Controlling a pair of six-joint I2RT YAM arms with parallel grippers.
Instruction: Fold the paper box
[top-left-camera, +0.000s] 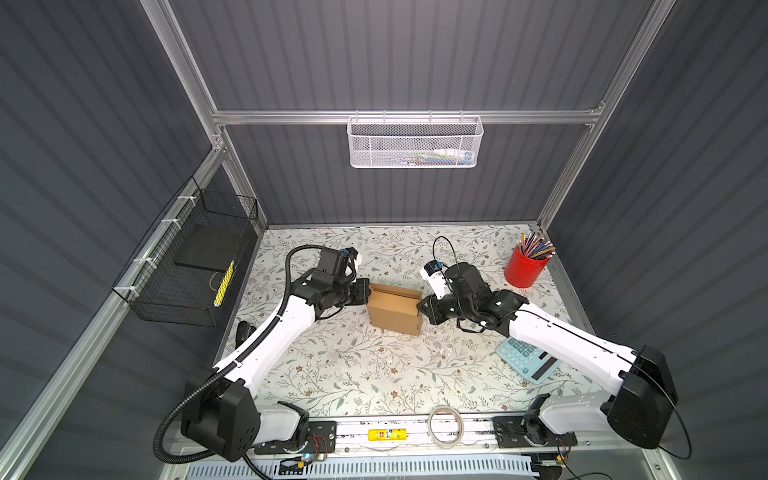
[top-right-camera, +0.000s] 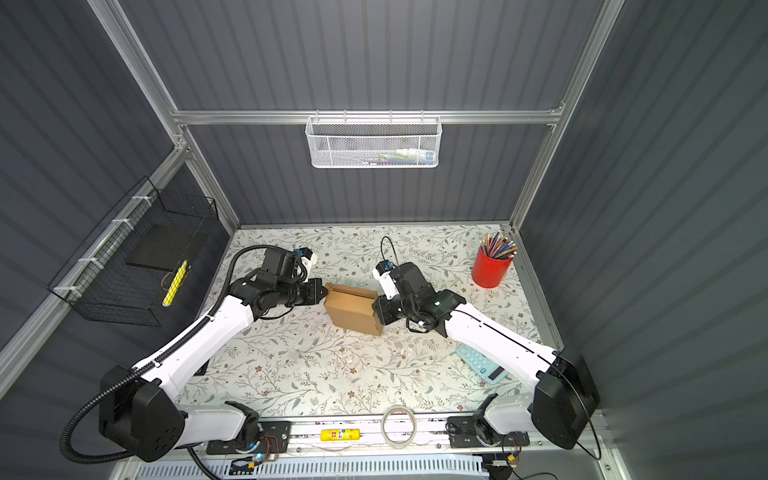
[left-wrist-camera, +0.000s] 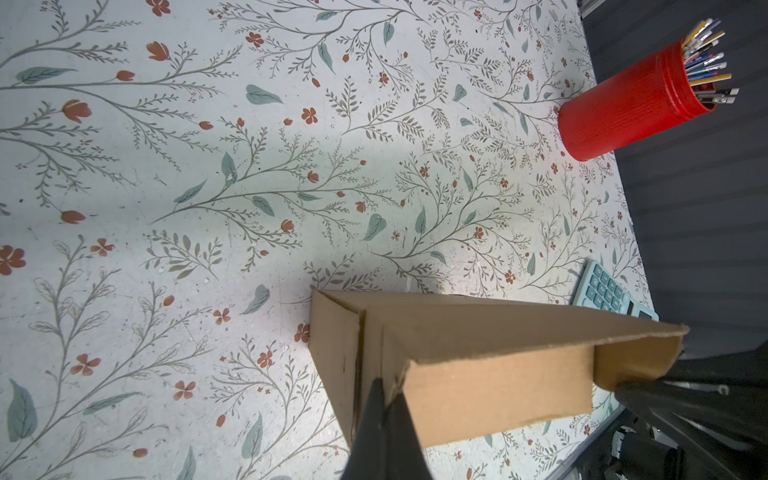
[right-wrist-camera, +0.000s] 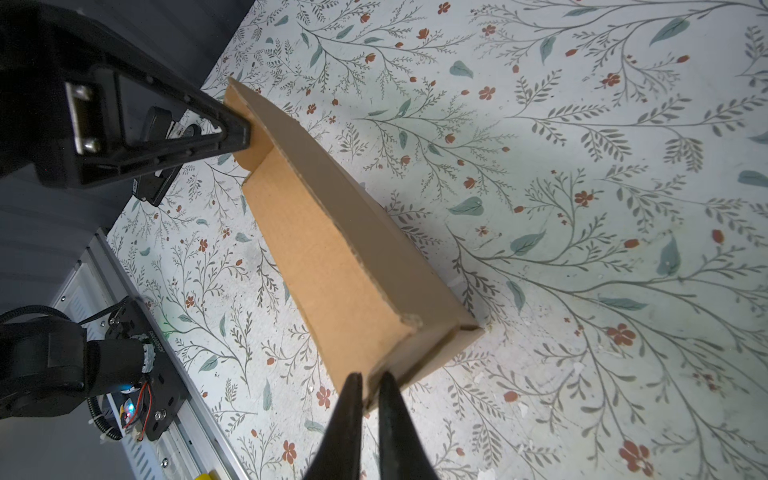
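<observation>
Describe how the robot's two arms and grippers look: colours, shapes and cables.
Both arms, the left arm and the right arm, have smooth white link shells and bulky black joint housings. A ribbed black conduit runs along the left one; a thin black cable loops at the right one's wrist. The left gripper and right gripper are black with slim tapering fingers.

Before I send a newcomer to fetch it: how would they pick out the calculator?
Along the floral tabletop's right edge, go from the red pencil cup toward the robot's base. The calculator lies flat there, partly under the right arm. It alone is pale blue with keys.
</observation>
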